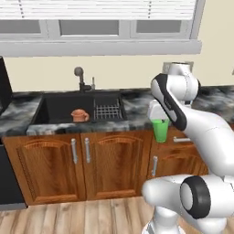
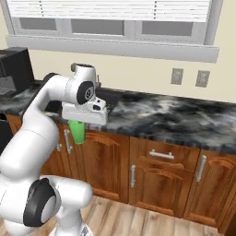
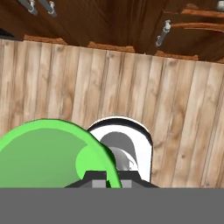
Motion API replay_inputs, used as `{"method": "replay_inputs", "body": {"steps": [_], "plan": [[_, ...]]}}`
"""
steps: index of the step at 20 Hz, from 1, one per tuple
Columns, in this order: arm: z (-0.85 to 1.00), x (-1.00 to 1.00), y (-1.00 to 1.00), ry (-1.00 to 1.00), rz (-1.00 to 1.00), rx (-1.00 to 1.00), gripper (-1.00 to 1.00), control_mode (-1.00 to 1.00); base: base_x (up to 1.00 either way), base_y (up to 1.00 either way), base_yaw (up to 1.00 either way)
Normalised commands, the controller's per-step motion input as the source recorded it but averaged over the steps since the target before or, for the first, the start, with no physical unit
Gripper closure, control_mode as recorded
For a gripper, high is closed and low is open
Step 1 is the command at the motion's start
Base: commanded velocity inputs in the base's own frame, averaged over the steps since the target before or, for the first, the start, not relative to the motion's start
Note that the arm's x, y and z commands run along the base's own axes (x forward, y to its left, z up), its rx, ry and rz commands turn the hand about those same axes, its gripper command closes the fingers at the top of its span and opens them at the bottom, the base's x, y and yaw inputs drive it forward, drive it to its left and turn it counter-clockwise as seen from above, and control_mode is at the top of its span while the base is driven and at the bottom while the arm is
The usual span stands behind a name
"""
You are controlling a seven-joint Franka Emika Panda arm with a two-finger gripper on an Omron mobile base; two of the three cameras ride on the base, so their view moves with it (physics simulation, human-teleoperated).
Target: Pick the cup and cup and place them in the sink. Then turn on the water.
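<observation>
My gripper [image 1: 160, 120] is shut on the rim of the bright green cup [image 1: 160, 130]. The cup hangs upright in front of the wooden cabinets, above counter height and right of the sink [image 1: 54, 109]. The right base view has the same cup [image 2: 77, 132] under the hand, with the gripper [image 2: 77, 121] at its top. In the hand view the green cup [image 3: 48, 153] sits against the gripper [image 3: 107, 178], seen from above with floorboards below. The black faucet [image 1: 80, 76] stands behind the basin and no water runs from it.
A terracotta-brown jug [image 1: 79, 115] lies in the basin beside the wire rack [image 1: 108, 111]. The marble counter [image 2: 175, 120] runs to the right. Cabinet doors with metal handles [image 1: 87, 150] are below. A dark appliance [image 2: 14, 71] stands on the far left.
</observation>
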Motion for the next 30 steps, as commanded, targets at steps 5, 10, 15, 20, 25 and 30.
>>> {"method": "replay_inputs", "body": {"steps": [5,10,15,20,25,30], "plan": [[0.0,0.0,0.0,0.0,0.0,0.0,1.0,1.0,0.68,0.54,-0.01],[0.0,0.0,0.0,0.0,0.0,0.0,1.0,1.0,0.71,0.65,-0.02],[0.0,0.0,0.0,0.0,0.0,0.0,1.0,1.0,0.65,0.53,-0.01],[0.0,0.0,0.0,0.0,0.0,0.0,1.0,1.0,0.6,0.36,0.0],[0.0,0.0,0.0,0.0,0.0,0.0,1.0,1.0,0.32,0.29,-0.01],[0.0,0.0,0.0,0.0,0.0,0.0,1.0,1.0,0.11,0.43,-0.09]]}}
